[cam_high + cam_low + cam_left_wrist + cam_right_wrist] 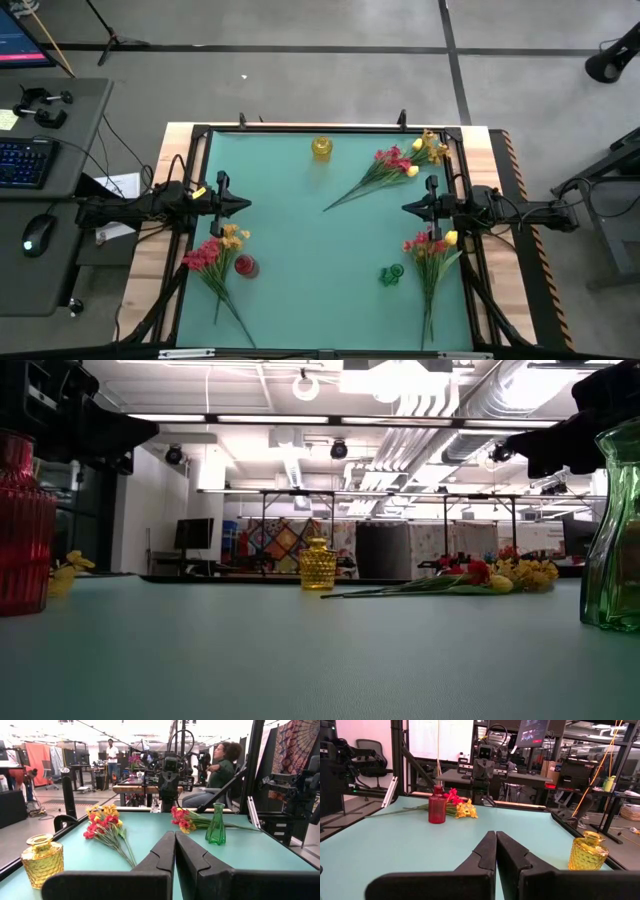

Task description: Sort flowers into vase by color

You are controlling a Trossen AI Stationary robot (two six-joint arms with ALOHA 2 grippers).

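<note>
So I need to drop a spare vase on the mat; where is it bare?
The middle is bare, between the yellow vase, red vase and green vase. Flowers crowd the far right corner, and both near corners by the left gripper and right gripper.

Red vase: cut off at low view's left edge. Green vase: cropped at right edge. Both arms mostly hidden there.
</note>
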